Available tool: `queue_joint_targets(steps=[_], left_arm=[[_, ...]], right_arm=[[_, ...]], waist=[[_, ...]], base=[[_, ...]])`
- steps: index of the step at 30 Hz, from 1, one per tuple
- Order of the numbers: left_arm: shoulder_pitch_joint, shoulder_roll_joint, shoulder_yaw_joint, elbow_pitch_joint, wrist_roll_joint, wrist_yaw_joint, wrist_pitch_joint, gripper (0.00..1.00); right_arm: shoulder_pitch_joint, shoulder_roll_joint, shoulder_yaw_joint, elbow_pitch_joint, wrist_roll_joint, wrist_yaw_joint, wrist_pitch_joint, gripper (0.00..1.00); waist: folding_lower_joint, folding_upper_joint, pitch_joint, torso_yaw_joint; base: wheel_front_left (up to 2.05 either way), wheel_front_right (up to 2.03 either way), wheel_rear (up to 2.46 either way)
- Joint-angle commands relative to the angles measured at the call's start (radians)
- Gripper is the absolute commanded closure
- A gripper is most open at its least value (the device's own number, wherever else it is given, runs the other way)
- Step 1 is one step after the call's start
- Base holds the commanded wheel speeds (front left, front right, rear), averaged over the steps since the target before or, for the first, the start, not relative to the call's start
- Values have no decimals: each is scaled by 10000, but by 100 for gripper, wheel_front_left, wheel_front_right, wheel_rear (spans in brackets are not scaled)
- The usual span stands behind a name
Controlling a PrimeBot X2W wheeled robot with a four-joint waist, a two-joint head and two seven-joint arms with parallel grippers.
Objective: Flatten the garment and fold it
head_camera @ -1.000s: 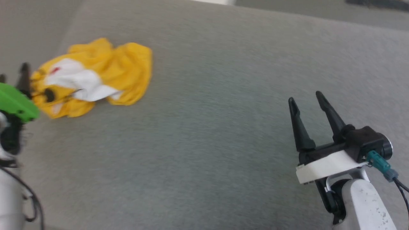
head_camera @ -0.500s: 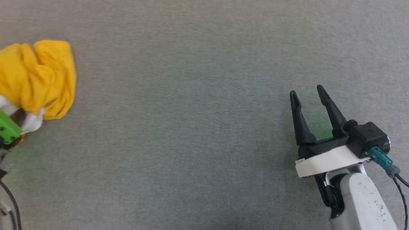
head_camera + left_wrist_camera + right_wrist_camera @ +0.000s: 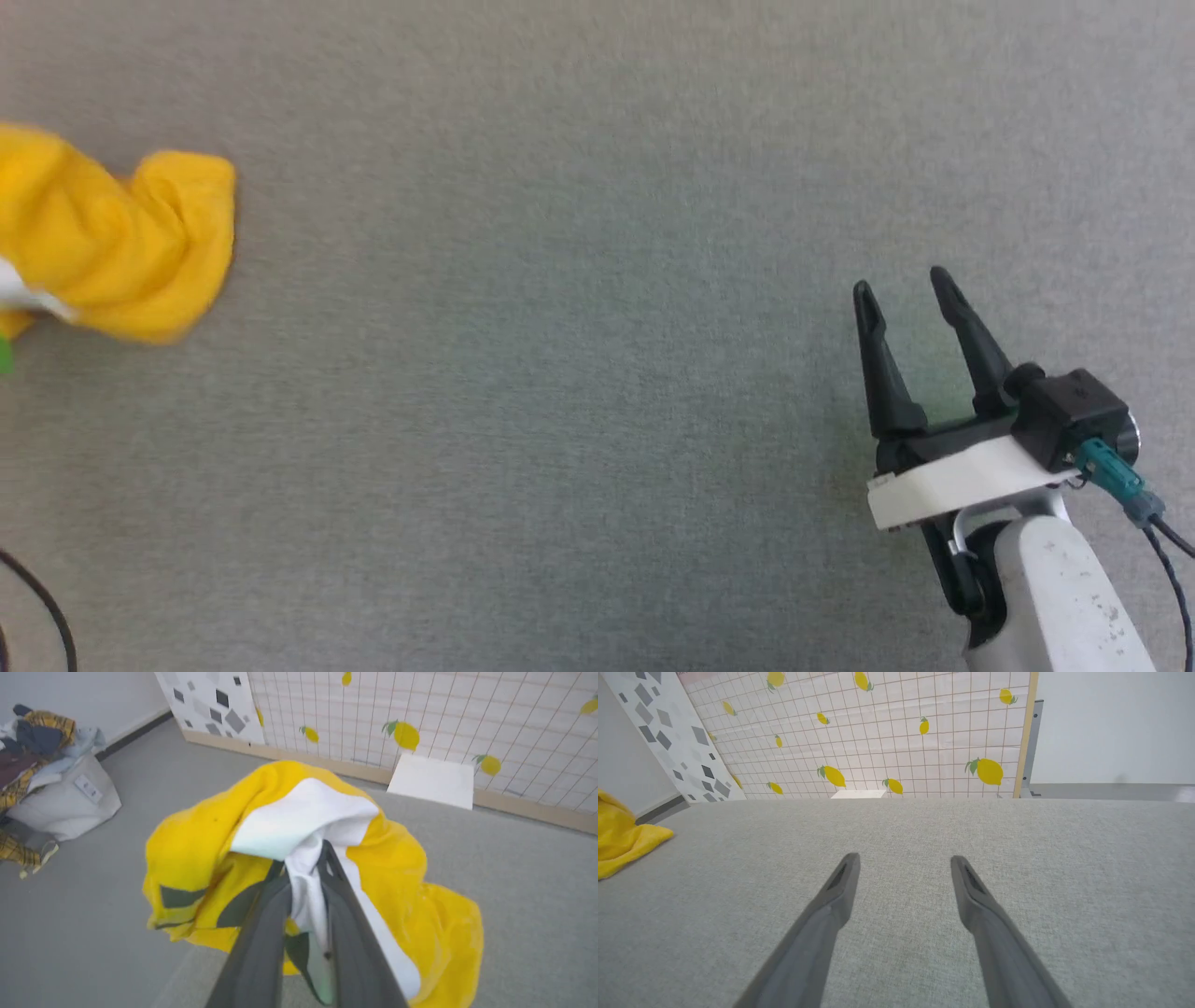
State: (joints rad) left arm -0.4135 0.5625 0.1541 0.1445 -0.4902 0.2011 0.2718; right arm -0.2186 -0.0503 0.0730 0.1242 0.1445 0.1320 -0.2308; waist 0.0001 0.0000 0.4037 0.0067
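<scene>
The garment (image 3: 205, 835), a bright yellow soft-knit T-shirt with a white printed patch, lies bunched in loose folds at the far left of the grey woven-fabric surface (image 3: 560, 392). My left gripper (image 3: 303, 856) pinches its two dark tapered fingers narrowly on a white fold of it. My right gripper (image 3: 899, 283) hovers well apart, fingers spread wide, gripping nothing.

Grey fabric surface (image 3: 597, 392), lemon-print grid panel (image 3: 887, 742), heap of clothes (image 3: 32, 737)
</scene>
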Motion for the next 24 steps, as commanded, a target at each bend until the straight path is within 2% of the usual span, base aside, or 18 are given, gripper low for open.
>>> queue_joint_targets(steps=[1, 5, 11, 18, 24], left_arm=[[-454, 180, -41, -188, 351, -139, -807, 100], [-1213, 196, -613, -460, 990, -499, -2256, 100], [-2287, -291, -1808, -1011, 1498, -872, -2933, 100], [-3109, -1637, -3588, -1106, 1538, -1405, -2762, 100], [-3095, -2925, -4953, -264, 1299, -1875, -2614, 100]], right_arm=[[158, 1, -22, 46, 81, -13, -74, 0], [402, 1, -108, 121, 132, -13, -75, 0], [713, 1, -233, 128, 199, -13, -57, 0], [1095, 1, -385, 59, 242, -13, 63, 0], [1237, 1, -461, -68, 221, -13, 202, 0]], waist=[[-1, 0, -973, 511], [-1, 0, -1633, 587], [-1, 0, -2396, 412], [-1, 0, -2869, -124], [-1, 0, -3037, -900]], base=[[0, 0, 0], [0, 0, 0], [0, 0, 0], [0, 0, 0], [0, 0, 0]])
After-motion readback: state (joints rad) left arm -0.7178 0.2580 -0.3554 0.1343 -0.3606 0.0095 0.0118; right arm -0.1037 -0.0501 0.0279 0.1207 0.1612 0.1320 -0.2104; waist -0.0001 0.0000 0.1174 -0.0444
